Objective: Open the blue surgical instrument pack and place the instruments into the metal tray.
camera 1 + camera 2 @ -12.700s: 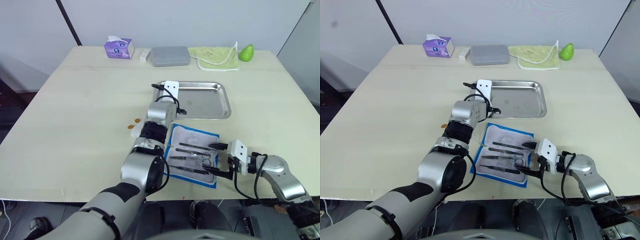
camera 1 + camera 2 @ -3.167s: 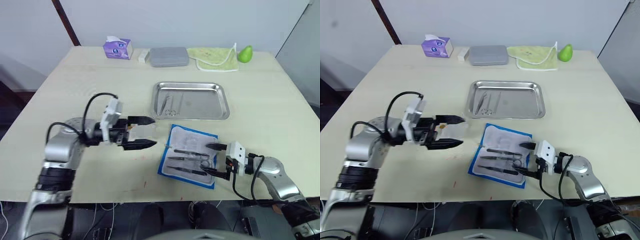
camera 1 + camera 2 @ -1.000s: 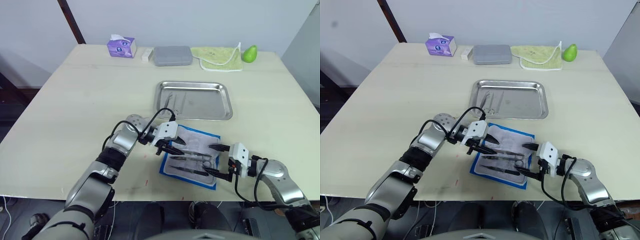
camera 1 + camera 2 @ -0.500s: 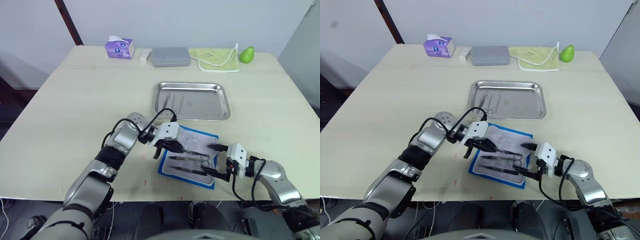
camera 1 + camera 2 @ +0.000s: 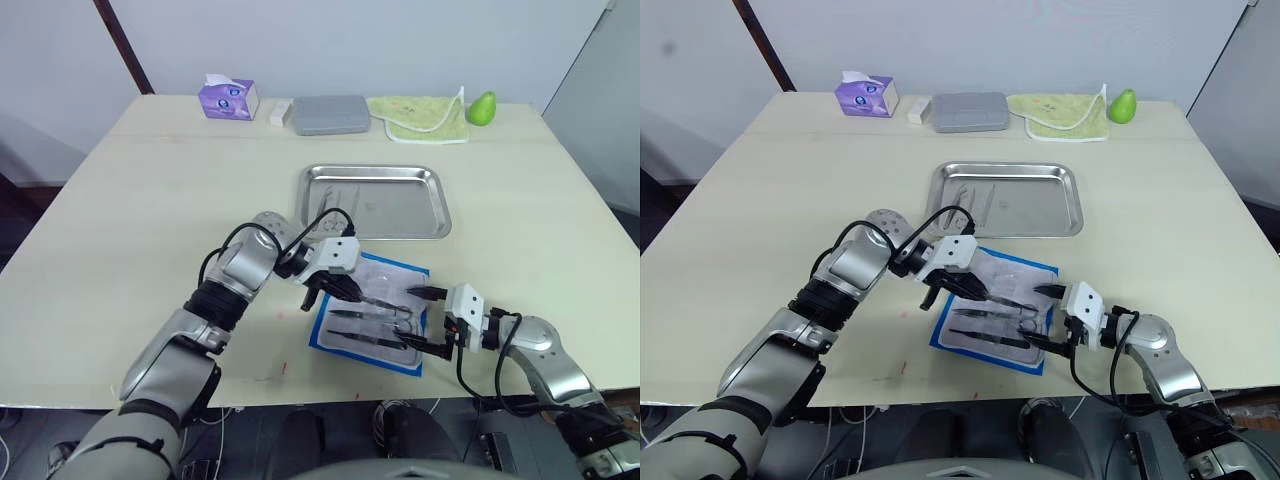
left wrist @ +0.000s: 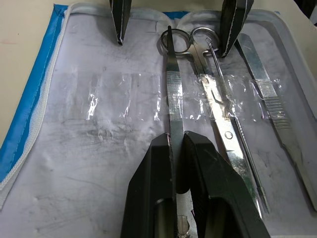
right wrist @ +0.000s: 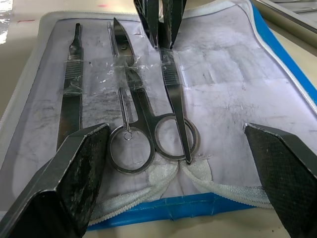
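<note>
The blue surgical instrument pack (image 5: pixel 368 311) lies unfolded near the table's front edge, pale lining up. On the lining lie four instruments under a strip of clear tape: slim tweezers (image 6: pixel 173 94), scissors (image 6: pixel 216 106), a thin probe and a flat handle (image 6: pixel 267 105). My left gripper (image 6: pixel 176 141) is shut on the tweezers, low over the pack's left side (image 5: pixel 345 288). My right gripper (image 7: pixel 176 133) stands wide open at the pack's right edge (image 5: pixel 424 320), around the scissors' rings without touching them. The metal tray (image 5: pixel 400 213) sits just behind the pack, with a few thin instruments (image 5: pixel 333 200) in its left part.
Along the table's far edge stand a purple tissue box (image 5: pixel 228 98), a small white block (image 5: pixel 280 112), a matte grey case (image 5: pixel 326 113), a green cloth (image 5: pixel 424 116) and a green pear (image 5: pixel 482 107). The table's front edge runs just below the pack.
My left gripper has come in from the left, where it stood open, onto the pack and is shut on the tweezers. The right gripper has stayed put. The camera has shifted a little.
</note>
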